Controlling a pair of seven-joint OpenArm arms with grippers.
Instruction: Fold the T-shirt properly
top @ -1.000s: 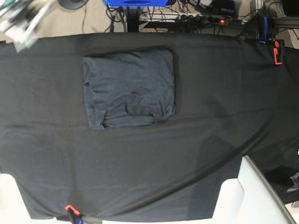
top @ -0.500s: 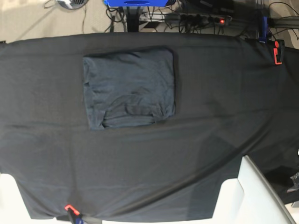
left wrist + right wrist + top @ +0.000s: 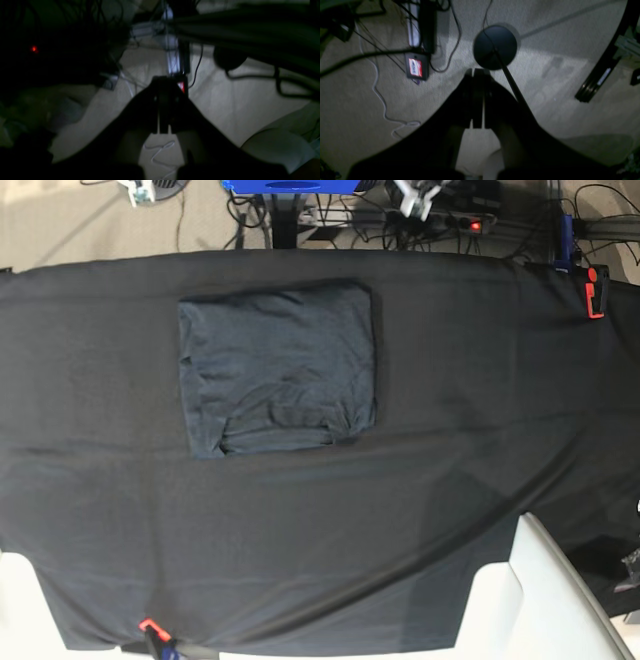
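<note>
Left gripper (image 3: 163,105): dark fingers pressed together with nothing between them, hanging over pale carpet floor (image 3: 225,100) beyond the table; dim wrist view, cables and a small red light (image 3: 33,48) to one side.
Right gripper (image 3: 477,100): dark fingers closed together, empty, also over the carpet; just past its tips a round black stand base (image 3: 495,47) with a thin black pole, and a small black box with a red-and-white label (image 3: 416,67) lying among cables.
T-shirt: large plain charcoal-grey knit T-shirt (image 3: 278,370), folded into a rough rectangle, lying flat toward the far edge of the table, left of its middle in the base view; a folded layer shows along its near edge.
Table cover: smooth black cloth (image 3: 450,440) spread over the whole tabletop, with long shallow creases.
Clamps: orange clamp (image 3: 596,290) at the far right corner, orange clamp (image 3: 150,627) on the near edge.
Grippers and shirt: well apart, neither touches it.
</note>
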